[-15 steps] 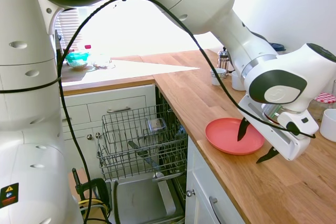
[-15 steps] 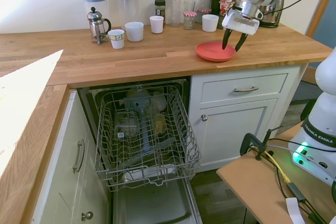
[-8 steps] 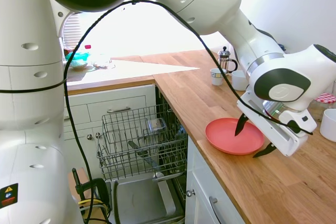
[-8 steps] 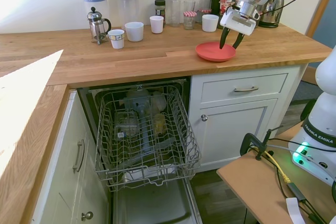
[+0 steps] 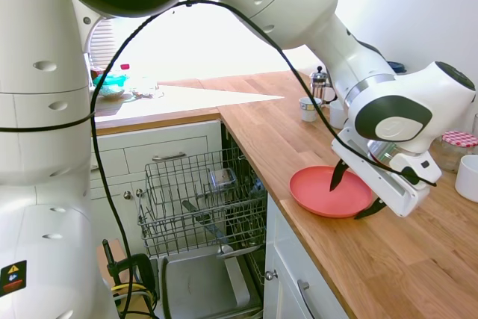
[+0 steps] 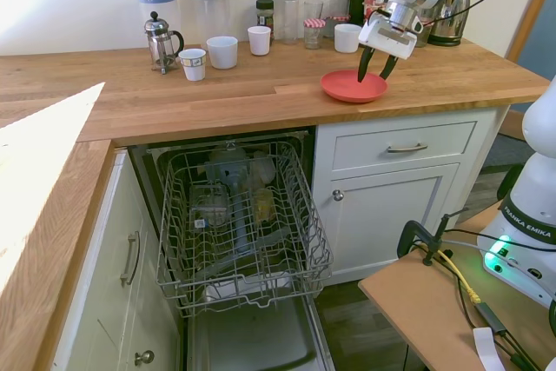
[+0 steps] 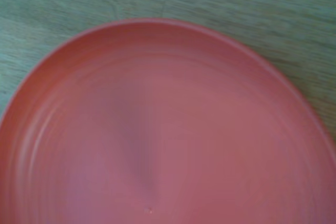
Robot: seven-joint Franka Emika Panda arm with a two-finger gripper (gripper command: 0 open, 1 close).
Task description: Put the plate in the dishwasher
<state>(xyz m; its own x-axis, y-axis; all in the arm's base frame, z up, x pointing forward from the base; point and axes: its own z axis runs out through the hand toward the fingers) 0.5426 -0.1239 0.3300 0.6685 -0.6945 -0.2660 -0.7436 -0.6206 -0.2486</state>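
Gripper (image 5: 351,194) lowered over the far edge of the plate (image 5: 321,193), fingers spread, one fingertip (image 5: 335,177) inside the rim and the other outside it, straddling the edge. No closure on the rim visible in either exterior view; grasp judged not yet made. Contact between fingertips and plate not resolvable. Plate (image 6: 353,86) flat on the wooden countertop (image 6: 261,93), close to its front edge, above the white cabinet drawer (image 6: 407,148); in the wrist view the plate (image 7: 168,140) fills most of the frame, with wood grain showing beyond its rim. Dishwasher (image 6: 239,223) open just beside that cabinet, door (image 6: 261,341) dropped down, wire rack (image 5: 202,199) pulled out and already carrying some items; free space visible between the tines. Mugs (image 6: 222,51), French press (image 6: 159,41) and jars (image 6: 313,34) along the back of the countertop, well apart from the plate. Progress: approach to the plate essentially complete. Remaining, as judged: close on the rim, lift, carry across the counter edge, lower into the rack, release. Thin rim and smooth plastic likely to slip under a light pinch.
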